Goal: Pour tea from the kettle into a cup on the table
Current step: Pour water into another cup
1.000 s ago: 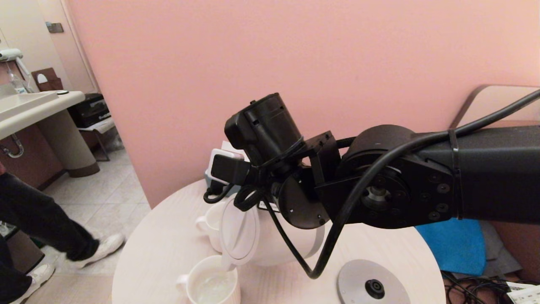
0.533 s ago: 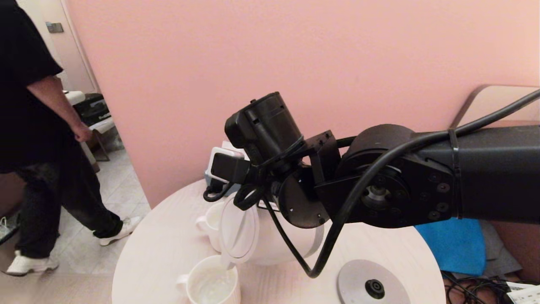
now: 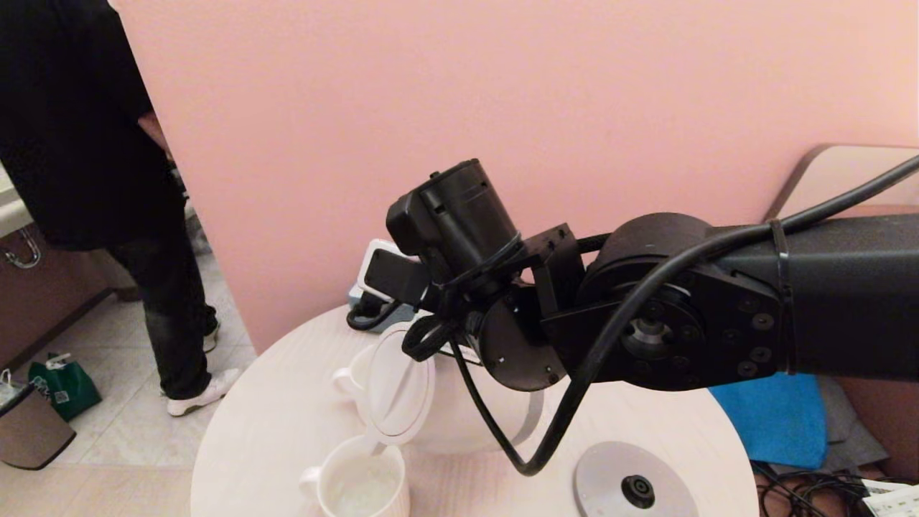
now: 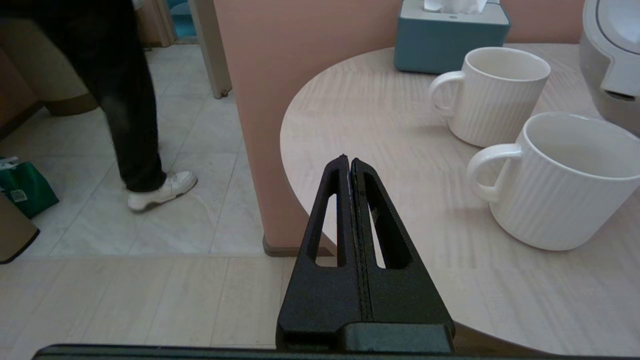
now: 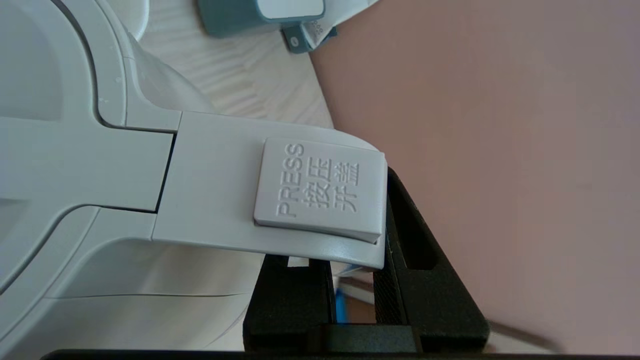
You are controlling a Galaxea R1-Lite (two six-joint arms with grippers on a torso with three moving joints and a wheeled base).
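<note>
The white kettle (image 3: 398, 388) hangs tipped over the table (image 3: 273, 431), its lid facing me and its spout just above the near cup (image 3: 362, 488). Clear tea (image 3: 359, 495) lies in that cup. My right gripper (image 5: 352, 280) is shut on the kettle's handle (image 5: 225, 200), beside the grey "PRESS" button. A second white cup (image 3: 355, 380) stands behind, partly hidden by the kettle. My left gripper (image 4: 349, 161) is shut and empty at the table's left edge, apart from the near cup (image 4: 565, 185) and the far cup (image 4: 500, 95).
The kettle's flat grey base (image 3: 635, 481) lies at the front right of the table. A teal tissue box (image 4: 450, 37) stands at the back by the pink wall. A person (image 3: 93, 143) stands on the floor at the left, near a green bag (image 3: 64, 388).
The kettle and my right wrist have shifted slightly, with the spout still over the near cup. The person has walked farther back along the left side. My left gripper's earlier position is not shown.
</note>
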